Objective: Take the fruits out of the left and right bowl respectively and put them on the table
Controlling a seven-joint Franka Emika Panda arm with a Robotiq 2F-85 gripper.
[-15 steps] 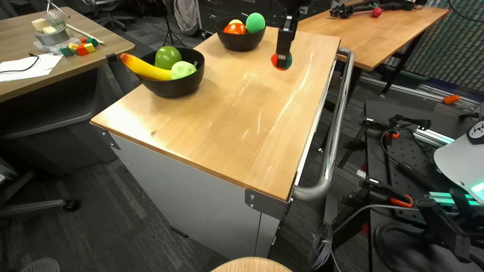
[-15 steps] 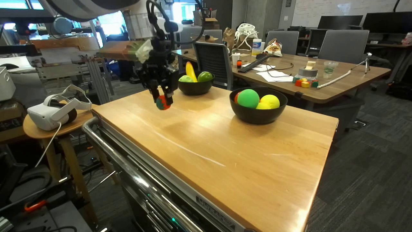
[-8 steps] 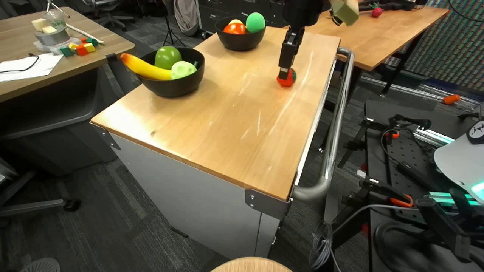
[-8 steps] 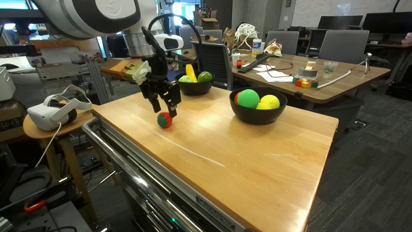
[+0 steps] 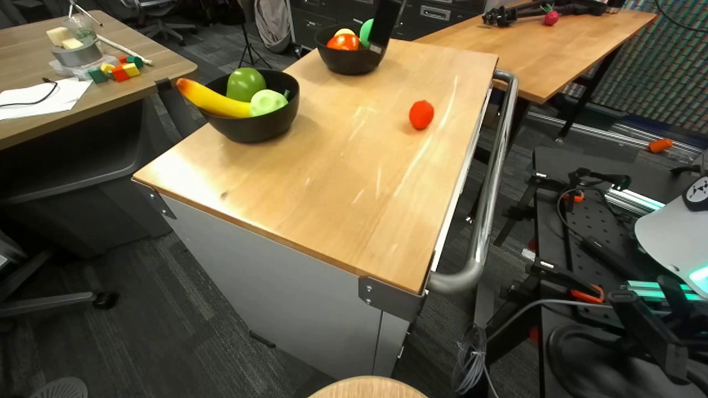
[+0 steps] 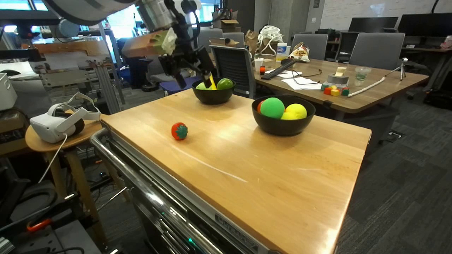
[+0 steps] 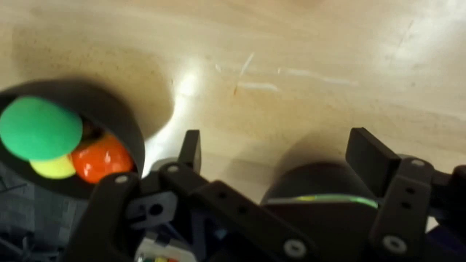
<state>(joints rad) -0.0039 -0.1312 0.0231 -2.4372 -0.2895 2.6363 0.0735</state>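
2 black bowls [image 6: 282,127] [image 6: 213,97], 1 yellow banana [image 5: 214,101], 1 strawberry [image 6: 179,131], 1 bright green ball [image 6: 272,108]

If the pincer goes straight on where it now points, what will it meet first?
Probably the table: in the wrist view it lies ahead of the open pincer. Depth is unclear, so it might brush the banana bowl first.

In an exterior view, the near part of the table [image 6: 254,204] is bare wood, free to enter from the right; a metal rail [image 6: 153,198] runs along the near left side. A toy strawberry [image 6: 176,131] blocks the left middle. A bare lane separates the right black bowl [image 6: 282,127] from the far black bowl [image 6: 213,97], where a banana [image 5: 213,100] juts past the rim. Near that bowl hangs the gripper [image 6: 195,80], its fingers [image 7: 373,160] wide apart.
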